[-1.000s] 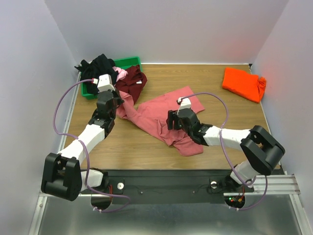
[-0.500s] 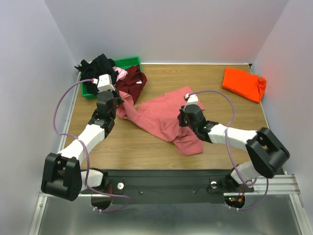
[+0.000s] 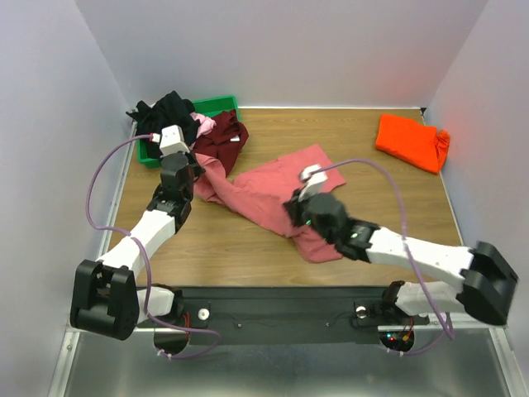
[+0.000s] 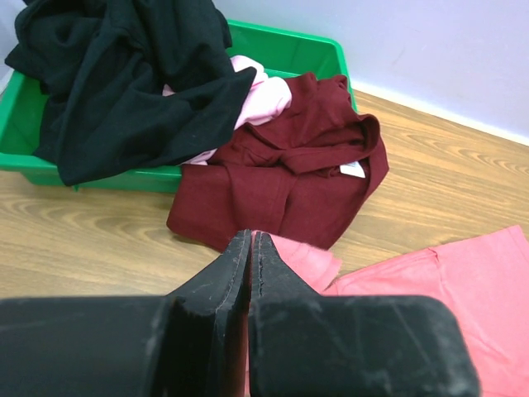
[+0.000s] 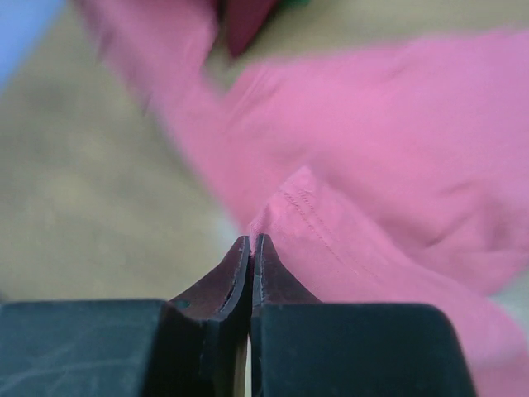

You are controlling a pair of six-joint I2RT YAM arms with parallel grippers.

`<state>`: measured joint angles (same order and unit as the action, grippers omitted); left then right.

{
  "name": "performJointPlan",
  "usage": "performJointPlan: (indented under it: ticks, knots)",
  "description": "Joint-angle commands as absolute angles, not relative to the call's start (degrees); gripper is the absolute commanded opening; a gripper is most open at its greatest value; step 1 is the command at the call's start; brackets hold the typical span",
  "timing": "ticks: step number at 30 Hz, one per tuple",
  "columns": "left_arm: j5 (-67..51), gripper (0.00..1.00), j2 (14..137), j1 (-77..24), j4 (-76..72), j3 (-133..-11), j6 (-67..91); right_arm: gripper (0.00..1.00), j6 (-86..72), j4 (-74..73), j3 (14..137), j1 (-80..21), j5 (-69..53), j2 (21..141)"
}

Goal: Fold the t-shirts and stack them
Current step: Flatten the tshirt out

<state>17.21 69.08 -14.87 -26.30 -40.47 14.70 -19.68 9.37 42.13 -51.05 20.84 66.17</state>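
A salmon-pink t-shirt (image 3: 263,188) lies crumpled across the middle of the table. My left gripper (image 3: 197,171) is shut on its far-left corner, and pink cloth shows between the tips (image 4: 250,236). My right gripper (image 3: 292,212) is shut on a stitched hem of the same shirt (image 5: 388,165), pinched at the tips (image 5: 251,240). A dark maroon t-shirt (image 4: 281,174) lies just beyond the left gripper. Black (image 4: 124,74) and light pink (image 4: 260,91) t-shirts spill from the bin. A bright orange t-shirt (image 3: 411,141) lies folded at the far right.
The green plastic bin (image 4: 306,50) stands at the back left corner against the wall. White walls close the table on three sides. Bare wood shows along the near edge (image 3: 223,256) and between the salmon-pink and orange shirts.
My right gripper, open a second ago over the shirt's middle, has shut on the hem and risen. The near part of the shirt has shifted. The left arm has barely moved.
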Motion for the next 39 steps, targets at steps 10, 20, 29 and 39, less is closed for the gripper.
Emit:
performJointPlan:
  ticks: [10, 20, 29, 39]
  knots:
    - [17.58, 0.0, 66.8, -13.71, -28.47, -41.57, 15.12, 0.82, -20.48, 2.99, 43.77, -66.27, 33.73, 70.85]
    - [16.52, 0.0, 67.32, -13.71, -28.74, -41.49, 15.12, 0.78, -17.67, 5.53, 45.88, -62.93, 30.0, 77.25]
    - [16.17, 0.0, 67.24, -13.71, -28.65, -41.4, 15.03, 0.75, -16.87, 7.12, 48.87, -63.28, 19.42, 87.36]
    - [15.82, 0.0, 67.68, -13.71, -28.65, -41.57, 15.03, 0.75, -16.17, 7.03, 51.76, -63.63, 18.19, 93.5]
